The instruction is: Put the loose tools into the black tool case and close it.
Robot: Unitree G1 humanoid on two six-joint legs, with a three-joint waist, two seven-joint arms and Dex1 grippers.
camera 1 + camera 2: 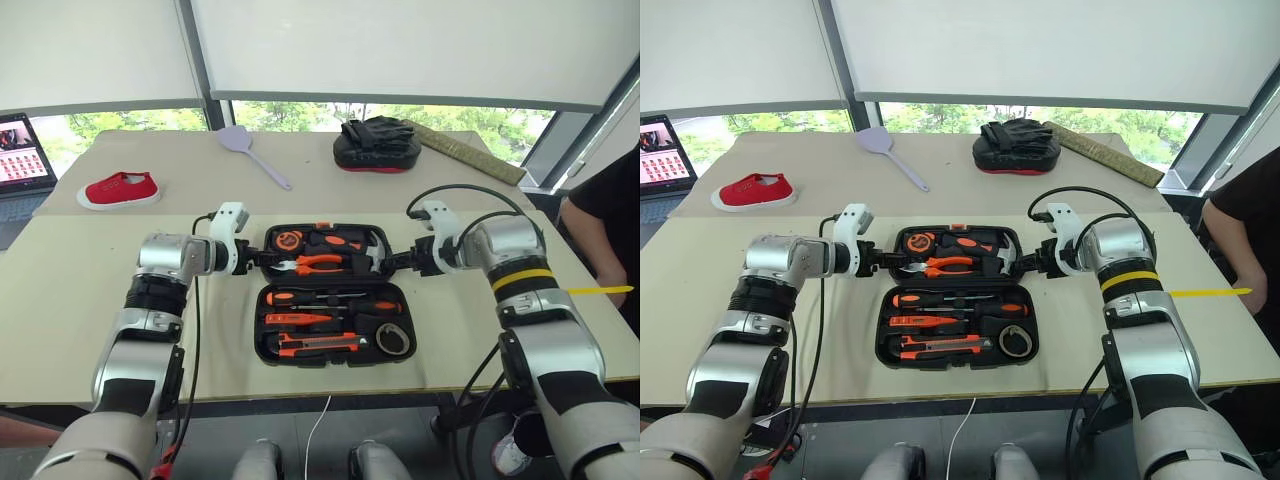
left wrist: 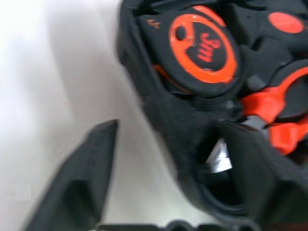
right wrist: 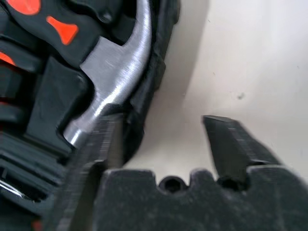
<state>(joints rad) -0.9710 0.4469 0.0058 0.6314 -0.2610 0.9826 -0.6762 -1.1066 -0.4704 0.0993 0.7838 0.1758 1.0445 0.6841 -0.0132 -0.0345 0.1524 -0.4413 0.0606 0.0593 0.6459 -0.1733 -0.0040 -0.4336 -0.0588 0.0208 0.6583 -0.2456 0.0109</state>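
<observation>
The open laptop (image 1: 22,152) with its lit screen is cut off by the picture's left edge. A person's dark sleeve (image 1: 608,215) runs off the right edge. The small dark tape ring (image 1: 394,339) shows no detail.

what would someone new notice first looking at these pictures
The open black tool case in the middle of the near table, its slots full of orange-handled tools. The left gripper and right gripper flank its far half, jaws straddling the side edges. On the far table lie a red shoe at left and a lilac spatula.
</observation>
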